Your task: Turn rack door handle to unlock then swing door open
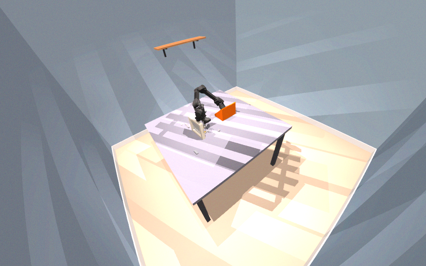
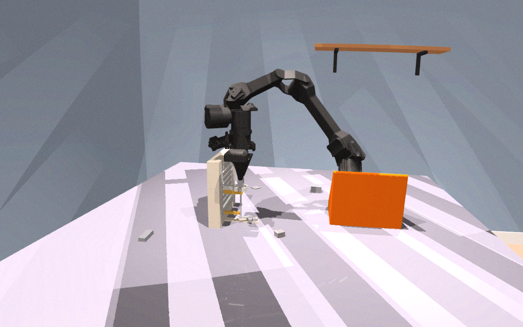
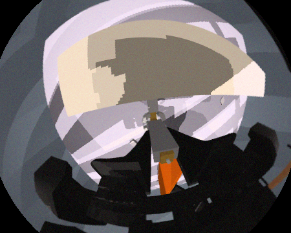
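Handle (image 2: 240, 183) (image 3: 163, 137) clamped in partly closed gripper (image 2: 240, 179) (image 3: 157, 131); beside the frame (image 1: 200, 136) (image 2: 214, 195) (image 3: 74, 81), striped light crosses table (image 1: 214, 155) (image 2: 145, 260) (image 3: 97, 129); blue-grey walls (image 1: 307, 49) (image 2: 198, 40) (image 3: 16, 65) beyond.

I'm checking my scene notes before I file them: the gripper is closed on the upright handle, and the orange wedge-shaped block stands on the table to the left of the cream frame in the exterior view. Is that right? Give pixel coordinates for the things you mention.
Not quite: the exterior view shows the orange block (image 1: 228, 111) (image 2: 368, 200) (image 3: 167, 176) to the right of the cream frame (image 1: 202, 132) (image 2: 214, 195) (image 3: 75, 81). The rest stands.
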You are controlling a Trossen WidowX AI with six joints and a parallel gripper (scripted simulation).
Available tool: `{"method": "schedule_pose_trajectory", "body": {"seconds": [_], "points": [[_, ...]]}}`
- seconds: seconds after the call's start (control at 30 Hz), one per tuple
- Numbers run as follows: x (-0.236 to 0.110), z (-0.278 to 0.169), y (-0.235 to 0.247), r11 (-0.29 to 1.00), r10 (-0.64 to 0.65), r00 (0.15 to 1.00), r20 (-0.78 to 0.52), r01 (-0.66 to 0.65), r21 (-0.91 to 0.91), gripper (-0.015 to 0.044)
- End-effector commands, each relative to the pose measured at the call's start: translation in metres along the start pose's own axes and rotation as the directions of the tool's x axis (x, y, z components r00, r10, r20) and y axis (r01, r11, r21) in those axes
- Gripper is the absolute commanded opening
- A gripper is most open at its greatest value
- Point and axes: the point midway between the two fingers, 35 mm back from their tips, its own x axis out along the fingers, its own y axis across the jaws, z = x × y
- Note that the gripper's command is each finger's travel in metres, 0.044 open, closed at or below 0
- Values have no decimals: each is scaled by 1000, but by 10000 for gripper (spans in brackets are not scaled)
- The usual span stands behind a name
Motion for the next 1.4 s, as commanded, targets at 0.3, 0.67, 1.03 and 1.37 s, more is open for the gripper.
{"method": "schedule_pose_trajectory", "body": {"seconds": [0.3,0.67,1.03,1.37], "points": [[0,1,0,874,2,1000,4,0,-487,18],[0,1,0,497,2,1000,4,2,-868,18],[0,1,0,-22,2,1000,4,4,-1000,18],[0,1,0,-335,2,1000,4,4,-942,18]]}}
